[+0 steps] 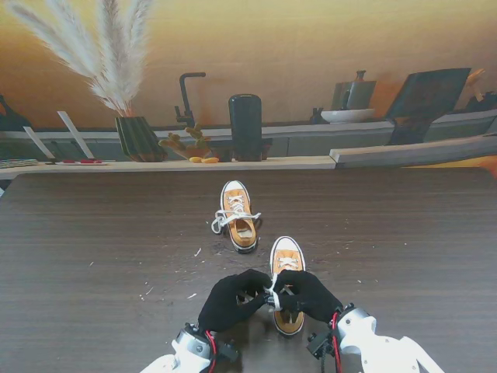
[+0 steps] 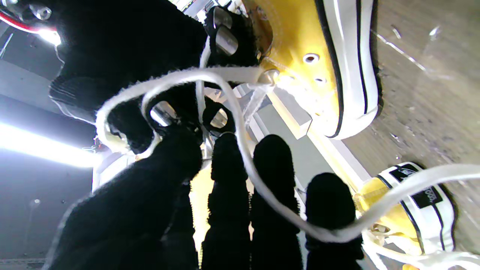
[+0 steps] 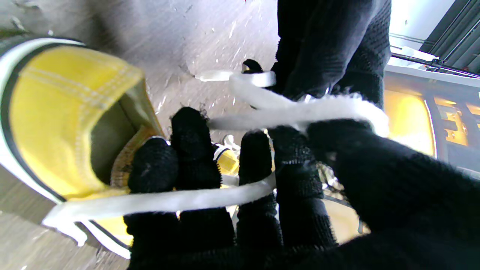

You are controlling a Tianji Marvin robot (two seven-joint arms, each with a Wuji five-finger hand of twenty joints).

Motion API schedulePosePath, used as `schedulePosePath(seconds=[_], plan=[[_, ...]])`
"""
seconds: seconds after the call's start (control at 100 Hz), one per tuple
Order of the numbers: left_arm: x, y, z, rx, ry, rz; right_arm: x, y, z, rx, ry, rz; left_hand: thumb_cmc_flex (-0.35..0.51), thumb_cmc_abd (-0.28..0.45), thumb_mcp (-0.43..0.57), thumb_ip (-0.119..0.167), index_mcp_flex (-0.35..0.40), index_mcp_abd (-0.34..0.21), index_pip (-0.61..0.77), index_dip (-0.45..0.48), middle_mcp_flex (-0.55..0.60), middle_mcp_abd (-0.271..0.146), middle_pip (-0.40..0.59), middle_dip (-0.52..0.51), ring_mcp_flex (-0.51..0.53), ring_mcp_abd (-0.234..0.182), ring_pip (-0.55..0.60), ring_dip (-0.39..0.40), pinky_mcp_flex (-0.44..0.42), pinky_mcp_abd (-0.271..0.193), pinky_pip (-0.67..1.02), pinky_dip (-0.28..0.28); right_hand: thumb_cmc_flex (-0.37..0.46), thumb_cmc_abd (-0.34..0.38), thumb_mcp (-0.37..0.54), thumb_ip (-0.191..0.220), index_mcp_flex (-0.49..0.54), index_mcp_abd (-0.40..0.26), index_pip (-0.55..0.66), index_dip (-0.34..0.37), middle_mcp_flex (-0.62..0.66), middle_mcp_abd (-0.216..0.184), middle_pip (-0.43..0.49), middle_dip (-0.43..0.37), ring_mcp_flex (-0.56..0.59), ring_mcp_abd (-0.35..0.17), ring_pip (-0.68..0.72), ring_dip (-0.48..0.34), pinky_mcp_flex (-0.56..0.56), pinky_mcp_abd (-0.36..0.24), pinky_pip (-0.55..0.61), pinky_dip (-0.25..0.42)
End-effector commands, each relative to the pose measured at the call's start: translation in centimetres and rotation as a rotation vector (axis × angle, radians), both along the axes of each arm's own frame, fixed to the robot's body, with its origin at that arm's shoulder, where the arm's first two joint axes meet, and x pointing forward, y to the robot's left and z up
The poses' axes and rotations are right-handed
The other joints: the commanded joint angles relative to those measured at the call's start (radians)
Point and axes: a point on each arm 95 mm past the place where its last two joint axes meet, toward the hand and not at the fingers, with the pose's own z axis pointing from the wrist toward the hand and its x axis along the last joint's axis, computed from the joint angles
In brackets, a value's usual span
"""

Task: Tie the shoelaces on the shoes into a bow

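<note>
Tabletop: both hands' fingers (image 3: pixel 193 150) pinch near shoe's lace (image 1: pixel 273 296).

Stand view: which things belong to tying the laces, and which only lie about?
For the job:
near shoe
its white lace
far shoe
left hand
right hand

Lying about:
vase with pampas grass
black cylinder
white bowl

Near shoe (image 1: pixel 287 268): you see yellow canvas with a white toe cap, toe pointing away, upright, white lace (image 3: pixel 300 110) untied.
Far shoe (image 1: pixel 238 217): same colours, farther off, slightly left, its lace (image 1: pixel 225 221) spilling sideways.
</note>
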Motion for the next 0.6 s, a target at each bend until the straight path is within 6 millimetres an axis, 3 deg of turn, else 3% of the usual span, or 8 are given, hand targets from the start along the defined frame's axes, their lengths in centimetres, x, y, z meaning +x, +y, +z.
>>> schedulePosePath(seconds=[0.0, 0.19, 0.33, 0.59], plan=[[-0.28, -0.15, 0.01, 0.015, 0.013, -0.020, -0.12, 0.12, 0.22, 0.002, -0.002, 0.013, -0.032, 0.001, 0.091, -0.008, 0.000, -0.011, 0.092, 0.080, 0.012, -0.009, 0.007, 0.001, 0.021, -0.012, 0.012, 0.021, 0.012, 0.040, 0.031, -0.009, 0.038, 0.016, -0.009, 0.026, -0.023, -0.054, 0.013, 0.025, -0.018, 0.004, -0.013, -0.015, 0.037, 0.010, -0.010, -0.008, -0.007, 0.002, -0.007, -0.008], [-0.33, 0.01, 0.07, 0.027, 0.027, -0.047, 0.02, 0.01, 0.27, -0.030, -0.028, -0.005, -0.115, 0.013, 0.248, 0.032, -0.059, 0.035, 0.171, 0.227, -0.032, -0.006, 0.049, 0.038, 0.003, -0.009, 0.016, 0.027, 0.006, 0.045, 0.027, -0.005, 0.037, 0.016, -0.008, 0.026, -0.023, -0.052, 0.014, 0.025, -0.021, 0.002, -0.011, -0.016, 0.036, 0.007, -0.011, -0.008, -0.007, 0.000, -0.008, -0.009], [-0.40, 0.15, 0.06, 0.036, 0.035, -0.058, 0.08, -0.10, 0.32, -0.049, -0.045, -0.021, -0.139, 0.028, 0.277, 0.055, -0.077, 0.051, 0.190, 0.263, -0.045, -0.006, 0.064, 0.046, 0.000, -0.010, 0.019, 0.030, 0.003, 0.044, 0.027, -0.002, 0.035, 0.016, -0.007, 0.025, -0.025, -0.055, 0.014, 0.026, -0.026, 0.002, -0.012, -0.018, 0.034, 0.006, -0.013, -0.008, -0.007, 0.000, -0.008, -0.009], [-0.38, 0.72, 0.06, 0.053, 0.057, -0.042, 0.19, -0.42, 0.33, -0.095, -0.078, -0.075, -0.144, 0.038, 0.279, 0.062, -0.086, 0.058, 0.194, 0.274, -0.050, -0.004, 0.073, 0.047, 0.005, -0.011, 0.026, 0.032, 0.009, 0.041, 0.034, 0.004, 0.037, 0.014, -0.004, 0.025, -0.025, -0.059, 0.014, 0.027, -0.029, 0.006, -0.015, -0.024, 0.037, 0.008, -0.012, -0.007, -0.005, 0.000, -0.009, -0.011]])
